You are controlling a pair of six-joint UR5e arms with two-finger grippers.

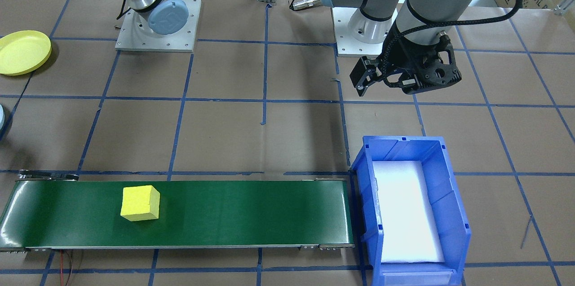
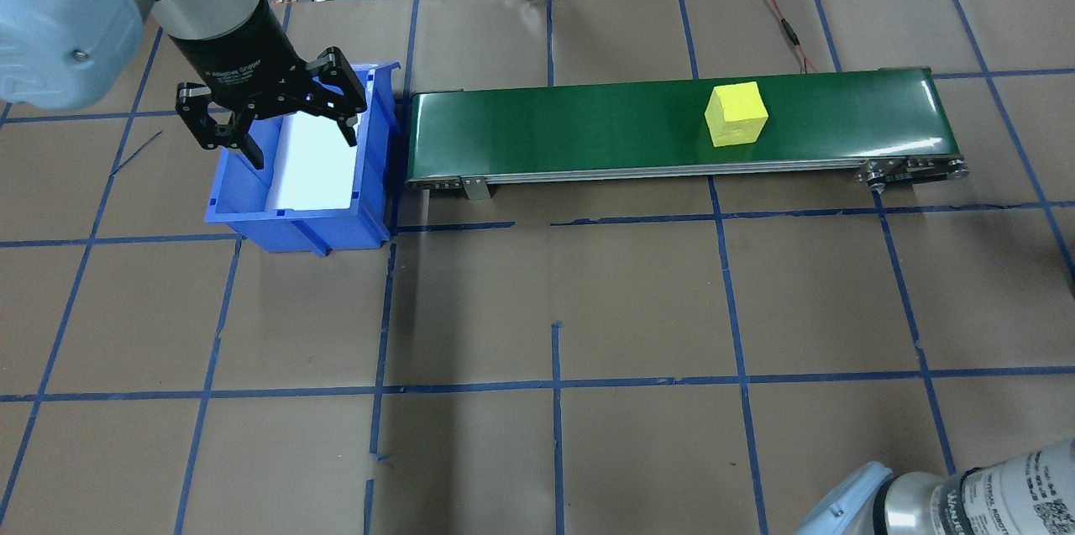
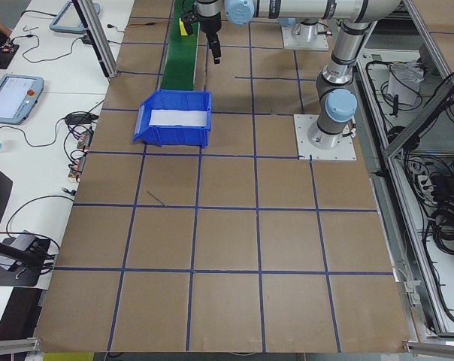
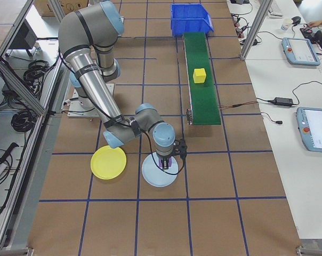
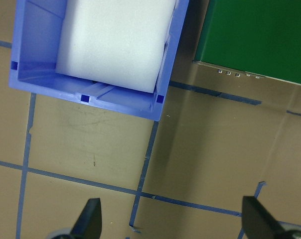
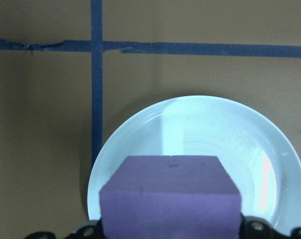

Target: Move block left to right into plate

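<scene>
Right end effector (image 6: 169, 234): clenched on a purple block (image 6: 169, 196), held over a pale blue plate (image 6: 200, 149); block fills the lower wrist view, plate directly beneath it.

Left end effector (image 2: 269, 128): released, fingers (image 5: 90, 219) spread wide, empty, hanging near the blue bin (image 2: 294, 174) with its white foam liner (image 1: 404, 212).

Yellow plate (image 4: 108, 162): on the bench (image 2: 537, 308), just beside the pale blue plate, on the robot side of it; nothing in it.

Yellow block (image 1: 140, 203): 1 piece, sitting on the green conveyor belt (image 1: 224, 214), toward the robot's right end, well apart from both end effectors.

Risk, judged: the purple block hangs over the pale blue plate, not the yellow one. Release here would likely land it in the intended dish. No sideways shift toward the yellow plate seems needed first; a release near the rim could let the block tip out.

Second risk: the yellow block may travel along the belt unattended.
</scene>
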